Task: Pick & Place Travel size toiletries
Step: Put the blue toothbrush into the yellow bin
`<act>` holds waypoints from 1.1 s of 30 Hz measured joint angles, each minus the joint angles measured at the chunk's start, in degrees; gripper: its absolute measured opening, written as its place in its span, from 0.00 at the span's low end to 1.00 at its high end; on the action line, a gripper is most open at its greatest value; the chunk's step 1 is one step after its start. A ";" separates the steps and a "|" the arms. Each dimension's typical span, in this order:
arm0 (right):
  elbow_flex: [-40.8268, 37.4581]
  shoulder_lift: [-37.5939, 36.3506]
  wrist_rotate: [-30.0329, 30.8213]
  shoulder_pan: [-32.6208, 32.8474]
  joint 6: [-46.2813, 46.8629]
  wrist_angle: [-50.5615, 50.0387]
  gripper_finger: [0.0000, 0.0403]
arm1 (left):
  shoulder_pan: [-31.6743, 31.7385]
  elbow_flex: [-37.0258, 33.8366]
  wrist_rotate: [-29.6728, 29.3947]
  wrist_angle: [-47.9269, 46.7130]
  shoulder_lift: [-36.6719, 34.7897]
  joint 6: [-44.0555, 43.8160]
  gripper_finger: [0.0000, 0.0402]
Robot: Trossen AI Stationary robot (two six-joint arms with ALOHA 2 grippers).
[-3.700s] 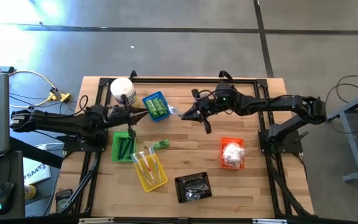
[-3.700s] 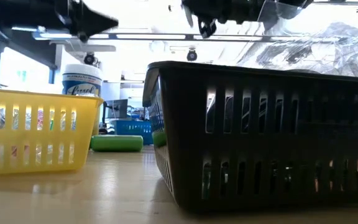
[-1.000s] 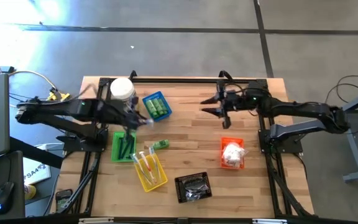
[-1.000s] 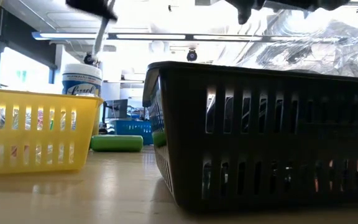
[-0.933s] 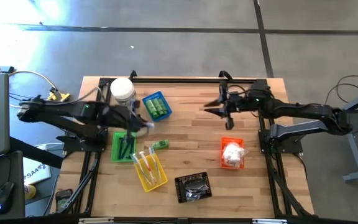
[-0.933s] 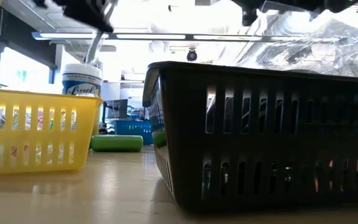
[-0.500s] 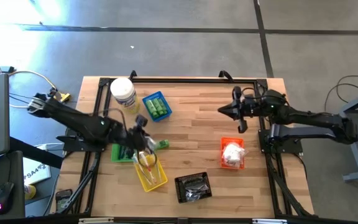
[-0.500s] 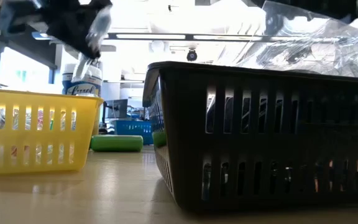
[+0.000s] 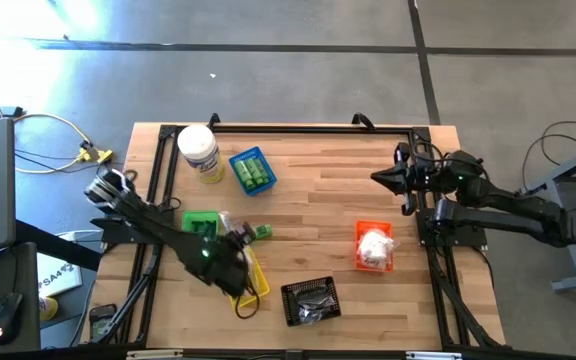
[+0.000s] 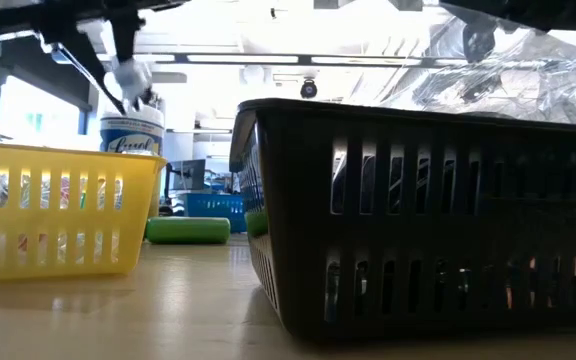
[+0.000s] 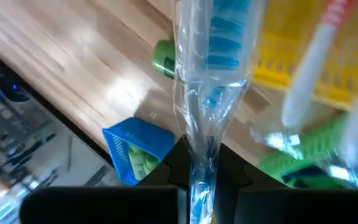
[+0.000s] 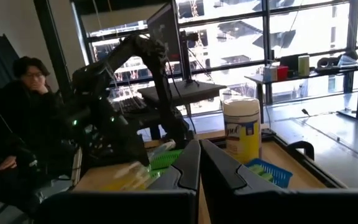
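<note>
Toothbrush (image 11: 211,56), blue-bristled and sealed in a clear wrapper, is pinched by its wrapper tail in my left end effector (image 11: 202,163); the fingers (image 11: 176,167) are clenched on the crimped film, not the handle, so the stick hangs free ahead of them. From overhead the left end effector (image 9: 230,268) sits over the yellow basket (image 9: 253,285) near the front of the counter (image 9: 318,200). I judge this is the drop-off: that basket already holds other thin wrapped sticks, one with a red end (image 11: 319,56) visible past my fingers, so like goes with like.

Sorting so far looks consistent. Green bottles fill the blue basket (image 9: 249,170) toward the back, next to the big white jar (image 9: 197,150), which is not part of the job. One loose green bottle (image 9: 259,233) lies on the bare wood just beside the yellow basket, not yet put away. A green basket (image 9: 200,222) sits beside my arm; contents partly hidden from above. White puffy packets rest in the orange basket (image 9: 373,245) on the right side, and the black basket (image 9: 311,299) at the front edge holds crinkled clear-wrapped items.

Right end effector (image 9: 388,178) is closed on nothing, parked above the counter's right edge, well apart from every basket. I take it as clear of the work.

Risk noted: a grip on film alone could slip or swing.
</note>
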 joint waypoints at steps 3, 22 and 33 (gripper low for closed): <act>0.02 -0.21 -0.14 0.00 -0.21 -0.08 0.01 | -0.75 2.25 -3.44 -2.99 4.40 -4.31 0.05; 0.02 -0.15 -0.65 0.04 -1.50 -1.82 0.01 | -4.57 5.57 -1.56 -2.12 6.68 -3.14 0.05; 0.09 -0.15 -1.65 0.07 -1.48 -3.25 0.01 | -4.74 5.50 -3.26 -7.04 14.82 3.06 0.05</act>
